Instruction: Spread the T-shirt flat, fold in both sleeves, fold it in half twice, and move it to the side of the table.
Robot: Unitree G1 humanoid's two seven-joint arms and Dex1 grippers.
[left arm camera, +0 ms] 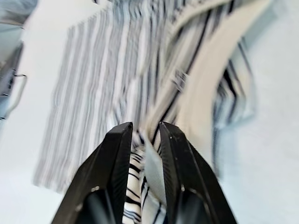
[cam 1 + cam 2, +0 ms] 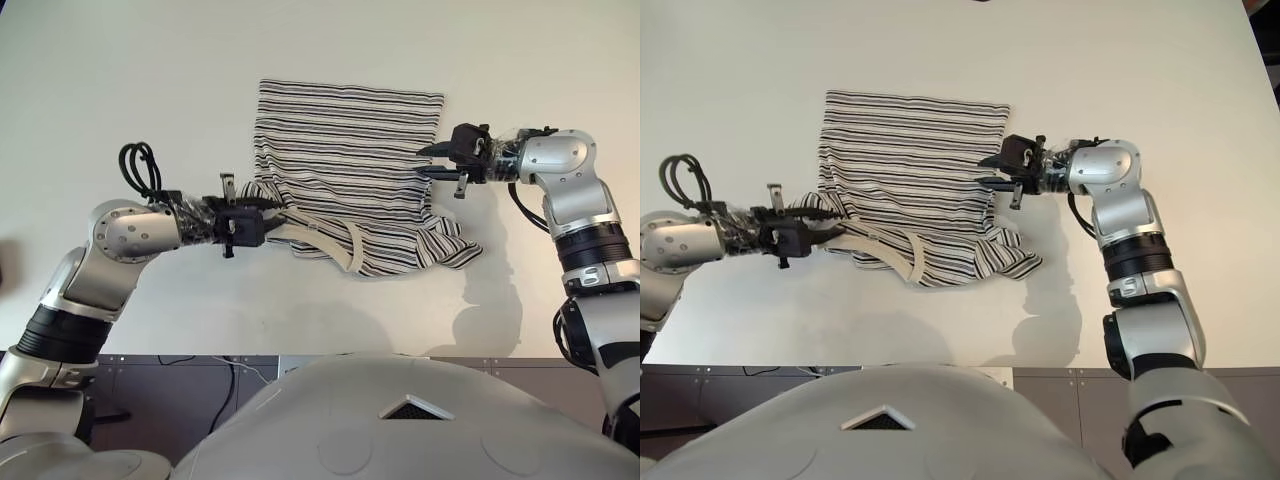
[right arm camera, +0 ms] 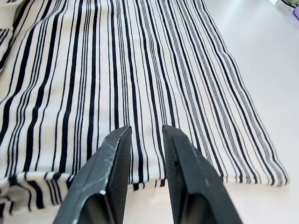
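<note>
The black-and-white striped T-shirt (image 2: 345, 150) lies on the white table (image 2: 120, 80), its far half flat and its near part bunched, with the cream collar band (image 2: 325, 240) twisted on top. One sleeve (image 2: 450, 250) sticks out at the near right. My left gripper (image 2: 272, 222) is at the shirt's near-left corner, shut on a fold of striped cloth (image 1: 145, 154) that runs between its fingers (image 1: 117, 149). My right gripper (image 2: 428, 161) hovers at the shirt's right edge (image 3: 252, 116), its fingers (image 3: 117, 154) a narrow gap apart, holding nothing.
The white table stretches well beyond the shirt on the far side, to the left and to the right (image 2: 1200, 120). Its front edge (image 2: 200, 353) runs close below my arms.
</note>
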